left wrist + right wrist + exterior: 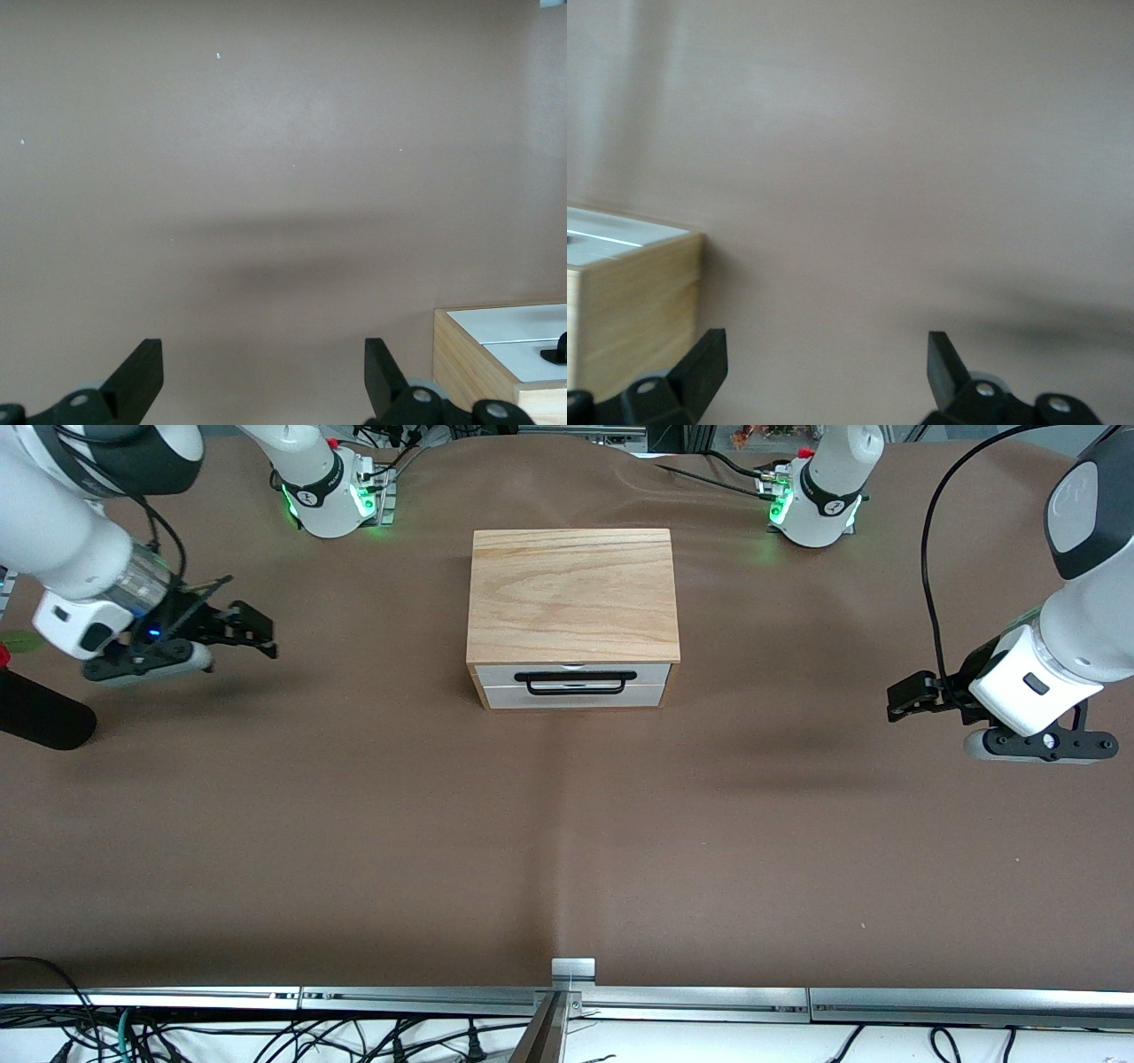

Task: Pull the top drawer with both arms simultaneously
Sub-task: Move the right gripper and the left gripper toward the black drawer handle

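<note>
Closest to the front camera runs a metal rail [567, 999] along the table's edge, dull silver, with loose black cables [266, 1041] under it. Above that stretches the brown table cover [567, 850], matte and smooth, with a faint crease running up its middle toward the box.

My left gripper [904, 698] hangs over bare cover toward my left arm's end of the table, well apart from the box. Its two black wedge-shaped fingers [137, 376] stand wide apart with nothing between them. The left arm [1054, 664] is glossy white with dark joint bands, bent down from above, and the wrist is turned so the fingers point almost straight down at the table.

The wooden box [573, 615] sits mid-table, a squat block with a pale oak-grain lid [571, 593]. In its face toward the front camera is the top drawer [574, 676], a flat white panel shut flush, carrying a wide thin black bar handle [580, 681]. A second white drawer front [576, 698] lies just below it. My left wrist view catches one corner of that face.

My right gripper [261, 636] hovers over the cover toward my right arm's end, also well apart from the drawer, its black fingers [700, 367] spread wide and empty. The right arm [71, 549] slants down, fingers aimed nearly straight down.

Two white bases [328, 491] glow green farthest off.
</note>
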{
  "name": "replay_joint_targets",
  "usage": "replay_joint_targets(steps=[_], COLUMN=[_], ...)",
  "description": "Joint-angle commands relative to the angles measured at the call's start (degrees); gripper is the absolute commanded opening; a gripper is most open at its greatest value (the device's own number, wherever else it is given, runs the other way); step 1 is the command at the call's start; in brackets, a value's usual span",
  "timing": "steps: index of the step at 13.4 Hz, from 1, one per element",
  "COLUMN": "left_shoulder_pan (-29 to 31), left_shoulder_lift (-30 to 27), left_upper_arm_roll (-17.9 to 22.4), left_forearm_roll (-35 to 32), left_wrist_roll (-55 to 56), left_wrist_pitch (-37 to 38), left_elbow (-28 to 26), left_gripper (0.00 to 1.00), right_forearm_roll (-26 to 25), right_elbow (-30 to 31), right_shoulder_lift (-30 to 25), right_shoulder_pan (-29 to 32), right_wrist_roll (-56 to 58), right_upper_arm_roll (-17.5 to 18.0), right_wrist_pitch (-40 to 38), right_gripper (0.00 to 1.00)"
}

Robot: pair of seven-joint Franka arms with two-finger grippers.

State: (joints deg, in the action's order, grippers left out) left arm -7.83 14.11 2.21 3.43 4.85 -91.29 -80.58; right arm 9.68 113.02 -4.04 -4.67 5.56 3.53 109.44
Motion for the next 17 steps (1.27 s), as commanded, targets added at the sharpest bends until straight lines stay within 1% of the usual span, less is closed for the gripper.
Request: replay_joint_targets(steps=[1, 2, 3, 5, 6, 7, 9, 11, 13, 14, 17], left_shoulder_pan=[0.01, 0.27, 0.45, -0.25, -0.25, 0.27, 0.36, 0.36, 1.32, 1.50, 1.68], left_shoulder_lift=[1.71, 2.50, 3.03, 4.87, 6.79, 8.29, 11.63, 15.14, 19.88, 20.95, 21.31], left_upper_arm_roll=[-0.01, -0.01, -0.01, -0.10, -1.15, -2.11, -2.21, -2.21, -2.21, -2.12, -1.86], left_forearm_roll=[6.73, 9.03, 11.31, 14.49, 15.81, 18.60, 25.01, 32.48, 41.79, 46.27, 56.48], left_wrist_roll=[-0.98, -0.98, -1.07, -1.07, -1.24, -2.72, -7.20, -12.20, -20.88, -26.76, -38.47], left_wrist_pitch=[0.85, 1.29, 1.55, 1.64, 1.65, 1.65, 1.38, 1.47, 1.47, 1.38, 0.94], left_elbow=[1.04, 0.95, 0.69, 0.69, 0.60, 0.69, 0.60, 0.25, -0.28, -2.46, -10.80], left_gripper=[1.00, 1.00, 1.00, 1.00, 1.00, 1.00, 1.00, 1.00, 1.00, 1.00, 1.00], right_forearm_roll=[5.16, 7.44, 11.20, 21.12, 25.69, 30.35, 38.53, 46.27, 54.44, 57.00, 57.73], right_elbow=[2.73, 2.82, 3.35, 6.15, 6.60, 6.69, 6.69, 6.34, 6.25, 6.08, 4.50], right_shoulder_lift=[0.78, 2.01, 3.15, 5.17, 6.57, 8.24, 11.84, 16.41, 20.20, 21.60, 24.95], right_shoulder_pan=[0.19, 0.19, 0.19, 0.27, 0.28, 0.28, 0.36, 0.36, 0.45, 0.45, 0.45], right_wrist_roll=[0.07, 0.59, 2.08, 5.76, 8.74, 11.12, 15.51, 20.87, 26.15, 27.48, 27.58], right_upper_arm_roll=[2.87, 4.10, 5.16, 7.70, 9.28, 9.91, 11.40, 11.76, 13.69, 14.13, 15.54], right_wrist_pitch=[4.45, 5.60, 6.92, 12.00, 13.51, 13.87, 13.96, 13.96, 13.96, 13.96, 14.22], right_gripper=[1.00, 1.00, 1.00, 1.00, 1.00, 1.00, 1.00, 1.00, 1.00, 1.00, 1.00])
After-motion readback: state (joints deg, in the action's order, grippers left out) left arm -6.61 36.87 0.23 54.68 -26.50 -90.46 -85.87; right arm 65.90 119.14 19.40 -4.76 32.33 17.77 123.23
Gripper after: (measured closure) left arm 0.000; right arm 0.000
